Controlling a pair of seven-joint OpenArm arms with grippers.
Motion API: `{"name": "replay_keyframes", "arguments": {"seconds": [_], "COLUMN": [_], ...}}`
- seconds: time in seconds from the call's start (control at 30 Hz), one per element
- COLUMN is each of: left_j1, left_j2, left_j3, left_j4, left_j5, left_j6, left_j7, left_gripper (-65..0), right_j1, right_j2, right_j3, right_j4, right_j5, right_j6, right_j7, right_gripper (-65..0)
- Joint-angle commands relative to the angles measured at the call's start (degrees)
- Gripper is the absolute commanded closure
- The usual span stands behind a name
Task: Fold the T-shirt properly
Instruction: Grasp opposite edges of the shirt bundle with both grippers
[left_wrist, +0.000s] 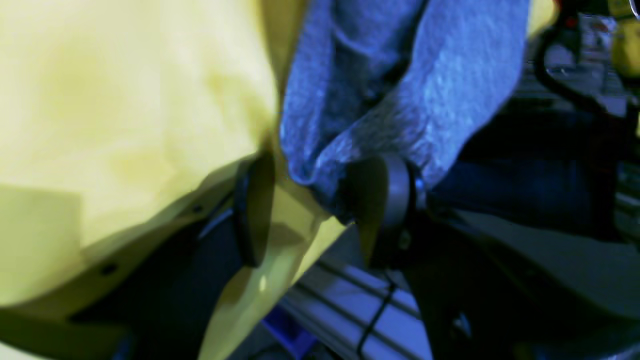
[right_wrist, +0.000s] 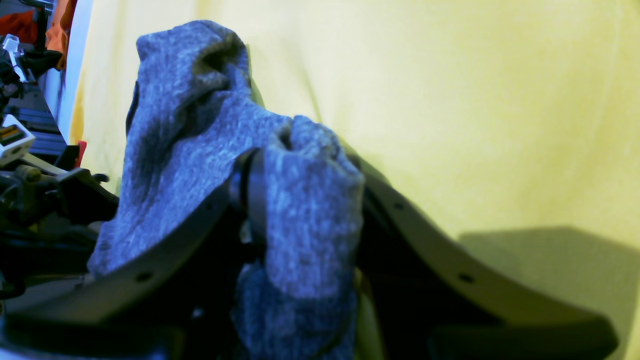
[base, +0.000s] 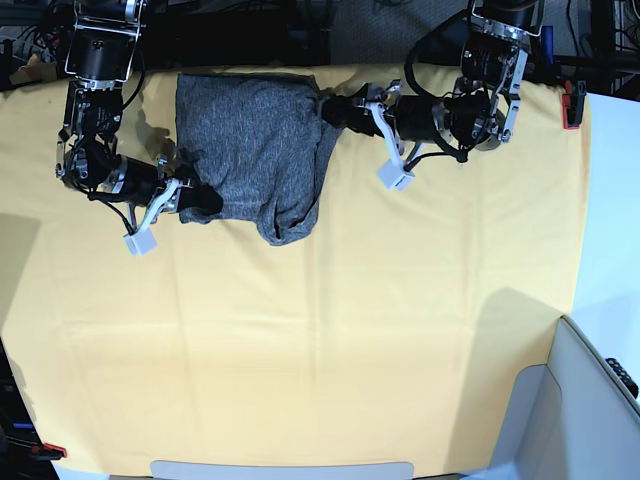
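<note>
The T-shirt (base: 250, 140), dark grey and partly folded, lies bunched near the far edge of the yellow cloth (base: 330, 330). In the base view my right gripper (base: 196, 199) is at the shirt's lower left edge. The right wrist view shows this gripper (right_wrist: 305, 200) shut on a thick wad of the T-shirt (right_wrist: 190, 130), which drapes over one finger. My left gripper (base: 328, 110) is at the shirt's upper right corner. In the left wrist view that gripper (left_wrist: 315, 205) stands open, with a T-shirt (left_wrist: 400, 85) edge resting against one finger (left_wrist: 382, 197).
The yellow cloth covers the whole table. A red clamp (base: 572, 104) holds it at the far right edge, another (base: 45, 450) at the near left corner. A pale grey bin (base: 590, 400) stands off the table's near right corner.
</note>
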Motion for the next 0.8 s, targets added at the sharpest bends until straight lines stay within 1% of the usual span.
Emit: {"name": "replay_keyframes", "arguments": {"seconds": [0.0, 0.4, 0.5, 0.57, 0.7, 0.77], "left_j1": [-0.35, -1.15, -1.15, -1.23, -2.02, -3.26], "left_j2": [-0.03, -0.12, -0.12, -0.12, 0.15, 0.15], "left_j3": [-0.08, -0.08, 0.10, 1.50, 4.67, 6.87], "left_j4": [0.50, 0.50, 0.42, 0.33, -3.19, -4.95], "left_j5": [-1.68, -9.95, -10.91, -10.91, -10.91, -10.91], "left_j6": [-0.35, -0.35, -0.35, -0.35, -0.44, -0.44], "left_j7": [1.59, 2.30, 2.30, 2.21, 1.42, -0.08], "left_gripper": [-28.4, -28.4, -28.4, -28.4, -28.4, -28.4], "right_j1": [-0.03, -0.82, -0.82, -0.82, -0.82, -0.82], "right_j2": [-0.02, -0.11, -0.11, -0.38, -1.17, -1.17], "right_j3": [-0.36, -0.27, -0.27, -0.27, -0.27, -0.27], "right_j4": [0.18, 0.18, 0.27, 0.27, 0.27, 0.27], "right_j5": [-2.33, -2.33, -2.33, -2.33, -2.33, -2.33], "right_j6": [-0.19, -0.19, -0.19, -0.19, -0.19, -0.19], "right_j7": [-1.62, -1.09, -1.09, -1.09, -1.09, -1.09], "right_gripper": [-15.4, -15.5, -15.4, -15.4, -15.4, -15.4]}}
